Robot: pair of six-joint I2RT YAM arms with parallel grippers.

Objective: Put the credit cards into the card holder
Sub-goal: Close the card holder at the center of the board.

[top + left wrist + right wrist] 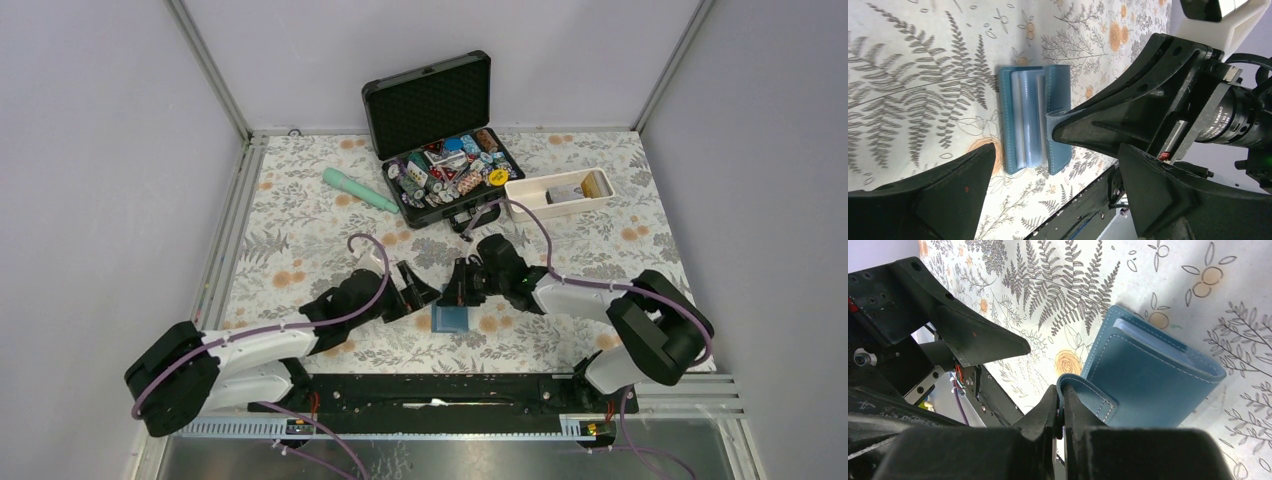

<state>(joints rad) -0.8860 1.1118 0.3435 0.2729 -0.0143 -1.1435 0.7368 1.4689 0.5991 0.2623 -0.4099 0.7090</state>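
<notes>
1. A mint-green torch (360, 190) is lying on the floral tablecloth (300, 230), well to the far left of the work.
2. The left gripper (418, 290) is hovering low over the cloth just left of the card holder. Its jaws are standing wide apart with nothing between them, and they are not touching the wallet.
3. Behind it, a black foam-lined case (430, 100) is sitting open at the far edge, crowded with colourful poker chips (450, 170).
4. The card holder (1010, 120) is lying on the cloth near the front edge, between the two grippers. One teal flap is being held up off the other, and the lighter blue slotted inside is showing through the gap.
5. The right gripper (1060, 405) is pressing in from the holder's right side, its jaws pinched tight on the small strap tab (1088, 395) of the raised flap.
6. Farther right, a long white tray (530, 190) is sitting beside the case, well apart from the holder. The credit cards (566, 194) appear to be lying in it, one silver-grey and one orange-gold, though they are too small to make out clearly.
</notes>
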